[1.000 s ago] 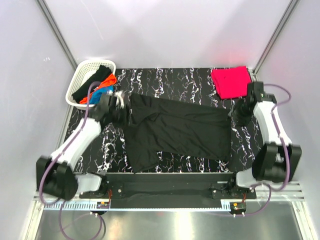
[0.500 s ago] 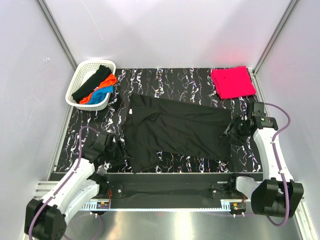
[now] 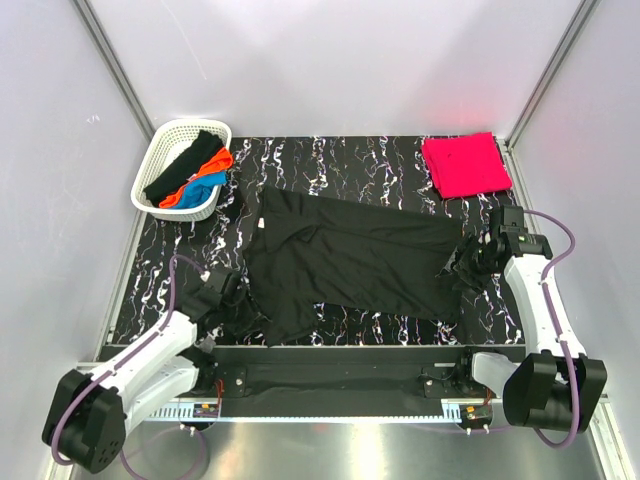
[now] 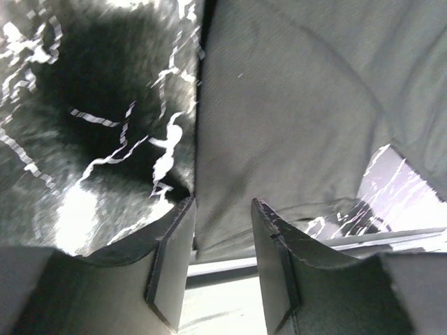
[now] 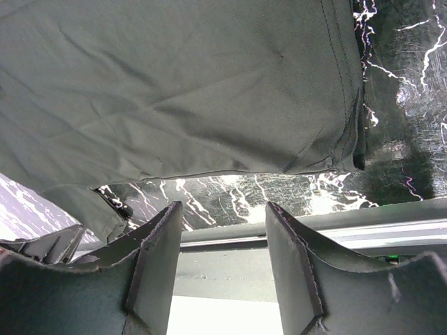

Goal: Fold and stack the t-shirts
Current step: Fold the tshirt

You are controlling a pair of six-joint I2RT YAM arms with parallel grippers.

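1. Top external: The large black t-shirt (image 3: 350,265) lies spread flat in the middle of the marbled table (image 3: 330,155), apparently laid out for folding. The left gripper (image 3: 232,302) sits at its near-left corner and the right gripper (image 3: 462,272) at its right edge, probably so both can lift together. A folded pinkish-red t-shirt (image 3: 465,165) starts the stack at the far right. Black, orange and blue shirts (image 3: 195,172) wait in the white lattice basket (image 3: 160,150). A pale speck at the collar is too small to read.
2. Left wrist: The jaws stand partly apart and empty, and the shirt's edge lies just ahead of them. No writing shows.
3. Right wrist: The jaws are apart and hold nothing, with the stitched hem just ahead. No brand is visible.
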